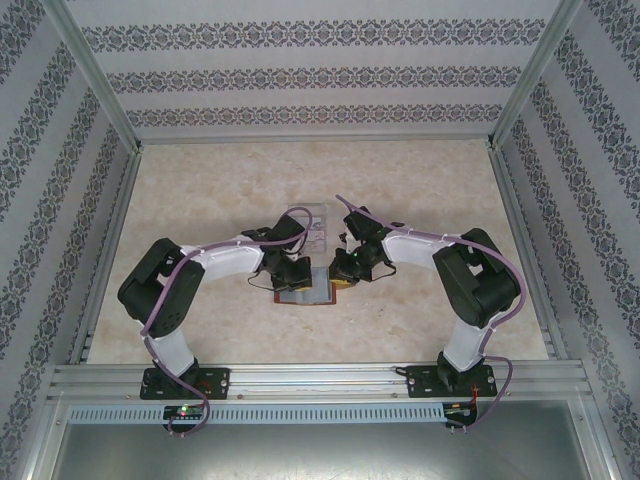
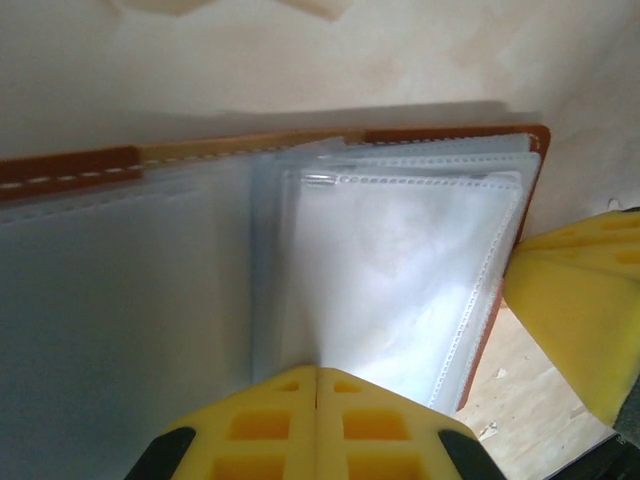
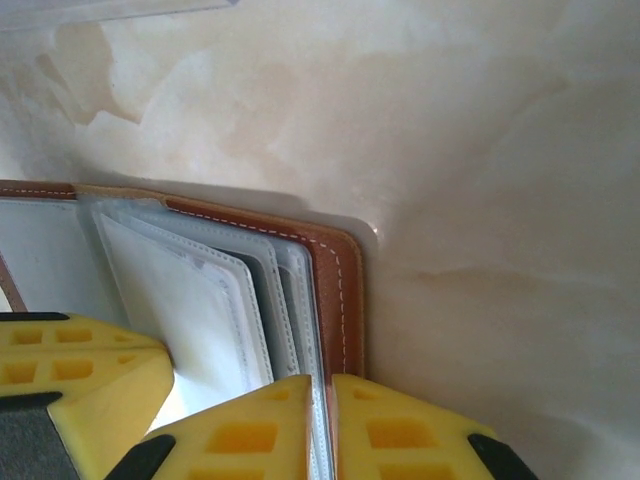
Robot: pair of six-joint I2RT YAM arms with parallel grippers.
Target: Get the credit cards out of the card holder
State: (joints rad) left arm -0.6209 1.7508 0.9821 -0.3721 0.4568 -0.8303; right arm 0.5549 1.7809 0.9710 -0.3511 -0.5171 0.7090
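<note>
Leather card holder (image 3: pixel 340 270) is pinched by the right gripper (image 3: pixel 323 400); left gripper (image 2: pixel 316 400), fully closed, touches it.

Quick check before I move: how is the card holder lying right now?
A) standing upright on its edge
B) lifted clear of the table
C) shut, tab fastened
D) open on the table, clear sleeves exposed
D: in the left wrist view the card holder is spread open on the table, its clear sleeves fanned out inside the brown cover.
</note>
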